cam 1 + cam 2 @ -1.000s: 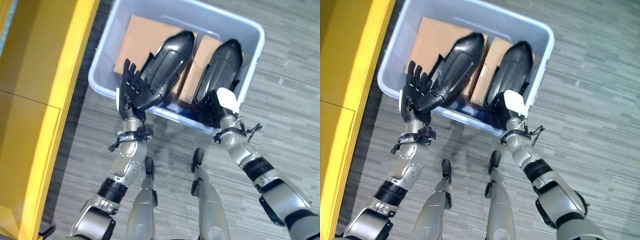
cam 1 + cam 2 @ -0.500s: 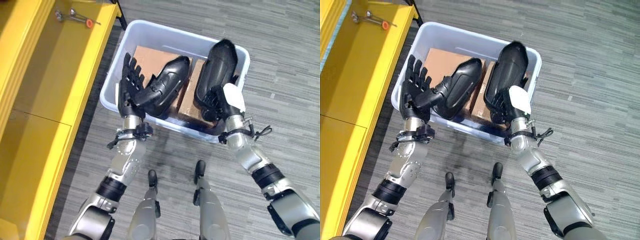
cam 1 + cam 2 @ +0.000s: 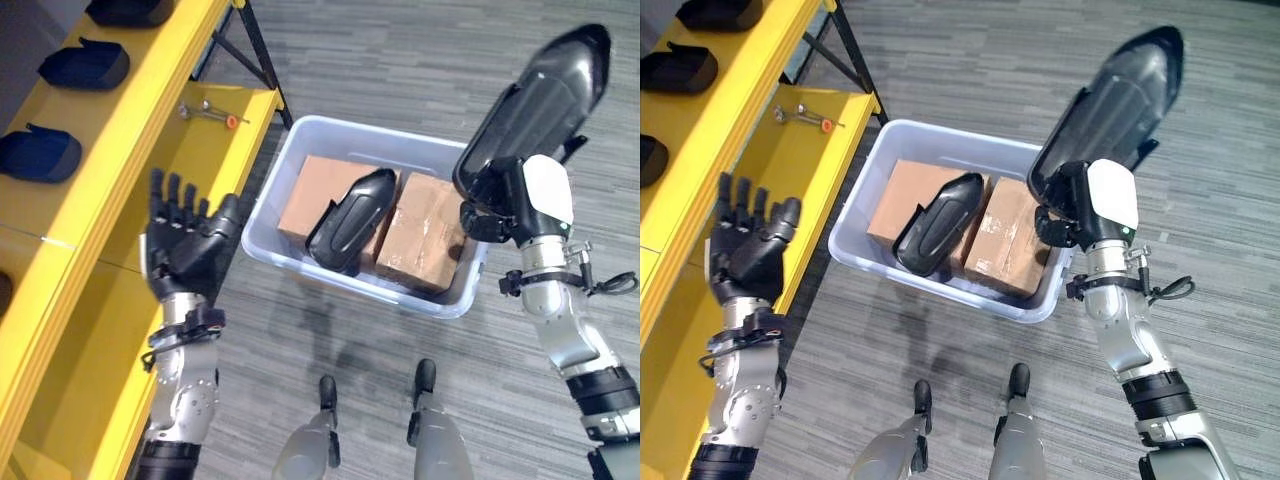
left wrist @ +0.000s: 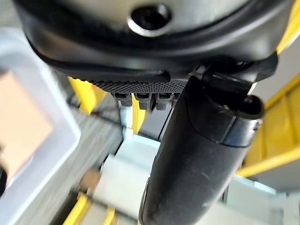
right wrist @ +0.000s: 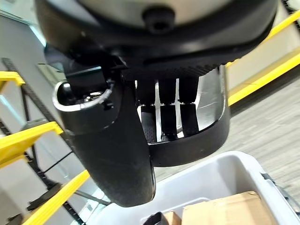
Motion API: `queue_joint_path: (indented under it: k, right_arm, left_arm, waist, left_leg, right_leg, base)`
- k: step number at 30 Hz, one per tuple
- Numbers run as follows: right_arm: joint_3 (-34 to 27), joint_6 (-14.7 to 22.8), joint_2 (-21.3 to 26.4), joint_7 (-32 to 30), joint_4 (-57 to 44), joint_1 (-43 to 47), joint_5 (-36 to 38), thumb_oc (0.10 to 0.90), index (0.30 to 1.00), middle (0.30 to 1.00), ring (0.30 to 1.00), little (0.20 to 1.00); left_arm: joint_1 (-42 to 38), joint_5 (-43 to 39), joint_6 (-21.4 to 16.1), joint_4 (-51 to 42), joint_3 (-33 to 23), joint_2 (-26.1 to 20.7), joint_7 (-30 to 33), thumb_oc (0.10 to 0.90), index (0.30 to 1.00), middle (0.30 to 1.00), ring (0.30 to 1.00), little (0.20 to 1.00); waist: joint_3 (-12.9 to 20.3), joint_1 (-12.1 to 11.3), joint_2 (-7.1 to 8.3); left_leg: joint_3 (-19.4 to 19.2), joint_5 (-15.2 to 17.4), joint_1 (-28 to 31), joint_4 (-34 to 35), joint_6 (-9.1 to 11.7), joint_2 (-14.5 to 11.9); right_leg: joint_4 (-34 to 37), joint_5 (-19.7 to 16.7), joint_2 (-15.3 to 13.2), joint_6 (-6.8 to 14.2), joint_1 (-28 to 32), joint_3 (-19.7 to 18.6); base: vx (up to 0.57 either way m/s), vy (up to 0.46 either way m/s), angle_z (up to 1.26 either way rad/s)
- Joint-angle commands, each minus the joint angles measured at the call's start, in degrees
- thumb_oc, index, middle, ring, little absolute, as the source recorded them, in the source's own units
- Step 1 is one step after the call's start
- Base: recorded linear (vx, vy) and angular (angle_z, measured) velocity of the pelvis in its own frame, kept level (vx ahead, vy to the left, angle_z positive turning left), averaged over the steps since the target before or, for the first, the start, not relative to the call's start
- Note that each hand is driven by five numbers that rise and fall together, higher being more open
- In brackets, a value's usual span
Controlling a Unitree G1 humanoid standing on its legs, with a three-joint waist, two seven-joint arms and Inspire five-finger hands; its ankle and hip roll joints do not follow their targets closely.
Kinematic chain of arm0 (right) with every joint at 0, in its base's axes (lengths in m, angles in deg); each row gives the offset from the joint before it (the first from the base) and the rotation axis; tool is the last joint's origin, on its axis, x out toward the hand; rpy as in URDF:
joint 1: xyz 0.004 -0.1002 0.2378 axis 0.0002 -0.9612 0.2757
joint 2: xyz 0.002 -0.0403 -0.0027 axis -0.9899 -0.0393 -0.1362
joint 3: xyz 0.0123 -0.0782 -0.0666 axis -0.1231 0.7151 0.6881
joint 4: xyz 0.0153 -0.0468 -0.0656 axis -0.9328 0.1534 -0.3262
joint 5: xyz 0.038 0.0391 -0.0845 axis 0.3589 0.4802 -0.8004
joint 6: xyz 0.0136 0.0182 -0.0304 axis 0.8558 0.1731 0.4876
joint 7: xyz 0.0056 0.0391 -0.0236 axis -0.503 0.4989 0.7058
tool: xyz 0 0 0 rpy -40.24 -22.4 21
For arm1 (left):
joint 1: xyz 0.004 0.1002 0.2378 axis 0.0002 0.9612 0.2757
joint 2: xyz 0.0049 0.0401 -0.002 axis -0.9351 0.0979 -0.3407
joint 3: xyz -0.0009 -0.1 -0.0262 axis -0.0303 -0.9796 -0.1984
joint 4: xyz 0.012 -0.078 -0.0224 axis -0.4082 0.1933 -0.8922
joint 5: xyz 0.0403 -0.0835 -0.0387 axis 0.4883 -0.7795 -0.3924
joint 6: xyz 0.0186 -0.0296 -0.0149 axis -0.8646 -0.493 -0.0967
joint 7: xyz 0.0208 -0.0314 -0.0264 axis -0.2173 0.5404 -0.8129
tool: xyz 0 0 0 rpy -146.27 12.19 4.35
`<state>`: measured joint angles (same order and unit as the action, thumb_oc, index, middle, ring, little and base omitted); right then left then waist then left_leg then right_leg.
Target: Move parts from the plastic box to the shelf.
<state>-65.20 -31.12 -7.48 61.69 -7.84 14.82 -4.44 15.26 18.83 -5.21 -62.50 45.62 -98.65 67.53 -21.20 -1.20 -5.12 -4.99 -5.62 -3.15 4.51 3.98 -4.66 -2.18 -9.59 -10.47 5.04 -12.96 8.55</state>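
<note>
Right hand [image 3: 1092, 205] grips a black part [image 3: 1110, 105] raised over the box [image 3: 940, 290]; left hand [image 3: 180, 245], fingers spread, is empty beside the yellow shelf [image 3: 120, 130].

**Dark hands on silver-grey arms**

The dark left hand [image 3: 180, 245] and dark right hand [image 3: 505, 200] are matt black, on a silver-grey left arm [image 3: 185, 385] and silver-grey right arm [image 3: 570, 335] with black bands at the joints. The back of the right hand bears a smooth white cover [image 3: 548, 190].

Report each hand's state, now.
Left hand: open, holding nothing.
Right hand: shut on a black part, lifted above the plastic box.
</note>
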Motion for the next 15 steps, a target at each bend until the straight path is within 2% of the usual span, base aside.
queue_joint_path:
  k: [1, 7, 8, 10, 11, 13, 14, 15]
  right_arm:
    - [0.8, 5.8, -2.3, -1.6, -4.5, -0.5, -2.6, 0.400, 0.300, 0.300, 0.300, 0.300]
    - [-0.1, 7.0, -1.5, -0.2, -6.4, -4.1, -2.6, 0.400, 0.300, 0.300, 0.300, 0.300]
    - [0.1, 7.4, -1.2, 0.1, -6.7, -4.3, -2.6, 0.400, 0.300, 0.300, 0.300, 0.300]
    - [1.2, 8.0, -0.7, 0.4, -6.8, -3.7, -1.8, 0.400, 0.300, 0.300, 0.300, 0.300]
    - [1.2, 8.0, -0.6, 0.4, -6.7, -3.7, -1.8, 0.400, 0.300, 0.300, 0.300, 0.300]
    - [2.3, 8.2, -0.3, 0.2, -6.5, -2.5, -1.3, 0.400, 0.300, 0.300, 0.300, 0.300]
    - [3.2, 8.4, 0.0, 0.0, -6.4, -1.0, -1.1, 0.400, 0.300, 0.300, 0.300, 0.300]
    - [3.9, 8.4, 0.1, 0.0, -6.5, -0.2, -1.1, 0.400, 0.300, 0.300, 0.300, 0.300]
  left_arm:
    - [0.9, 3.7, -2.8, -0.5, 1.2, -4.2, -3.1, 0.900, 1.000, 1.000, 1.000, 1.000]
    - [2.6, 5.2, -1.3, 1.0, 1.8, -3.7, -4.1, 0.900, 1.000, 1.000, 1.000, 1.000]
    - [3.1, 5.9, -0.9, 0.2, 2.2, -3.5, -4.0, 0.900, 1.000, 1.000, 1.000, 1.000]
    - [3.8, 6.3, -0.4, -0.6, 2.8, -3.2, -3.9, 0.900, 1.000, 1.000, 1.000, 1.000]
    - [3.8, 6.3, -0.4, -0.6, 2.7, -3.1, -3.9, 0.900, 1.000, 1.000, 1.000, 1.000]
    - [4.3, 6.8, 0.2, -1.4, 3.0, -2.8, -3.6, 0.900, 1.000, 1.000, 1.000, 1.000]
    - [4.6, 6.8, 0.6, -2.2, 3.2, -2.4, -3.4, 0.900, 1.000, 1.000, 1.000, 1.000]
    - [4.7, 6.7, 0.7, -2.3, 3.2, -2.3, -3.2, 0.900, 1.000, 1.000, 1.000, 1.000]
  waist:
    - [13.5, 0.3, 5.05]
    - [15.8, 1.3, 4.37]
    - [16.4, 1.5, 4.11]
    - [16.9, 1.5, 3.75]
    - [17.0, 1.5, 3.69]
    - [17.1, 1.1, 3.57]
    - [16.7, 0.3, 3.37]
    - [16.4, 0.0, 3.30]
  left_leg:
    - [1.4, 4.2, 4.9, 0.5, 0.3, -2.1]
    - [1.5, 3.1, 6.7, 0.5, 1.1, -4.4]
    - [1.7, 2.2, 7.3, 0.4, 1.6, -5.8]
    - [2.5, -1.5, 7.6, -1.1, 2.4, -8.6]
    - [2.5, -1.5, 7.6, -1.0, 2.5, -8.7]
    - [3.4, -4.9, 6.9, -2.7, 3.1, -10.6]
    - [4.8, -8.8, 5.6, -4.3, 4.0, -12.7]
    - [5.5, -10.4, 5.0, -4.7, 4.4, -13.4]
  right_leg:
    - [-1.9, 2.0, -5.2, 6.9, 2.9, -5.8]
    - [-4.1, 5.3, -2.6, 5.6, 4.6, -5.7]
    - [-5.4, 6.8, -1.2, 4.7, 5.1, -5.6]
    - [-7.9, 9.3, 1.8, 2.8, 5.6, -5.3]
    - [-8.0, 9.3, 1.8, 2.7, 5.6, -5.3]
    - [-9.2, 10.7, 3.9, 1.3, 6.1, -4.6]
    - [-10.1, 12.1, 5.4, -0.1, 7.0, -2.7]
    - [-10.4, 12.6, 5.8, -0.7, 7.3, -1.7]
  base:
    - [0.02, -0.072, -0.16]
    - [0.00, -0.133, -0.07]
    - [-0.02, -0.281, -0.04]
    - [-0.04, -0.303, 0.01]
    - [-0.05, -0.259, 0.05]
    - [-0.07, -0.296, -0.01]
    - [-0.08, -0.333, 0.08]
    - [-0.09, -0.386, 0.53]
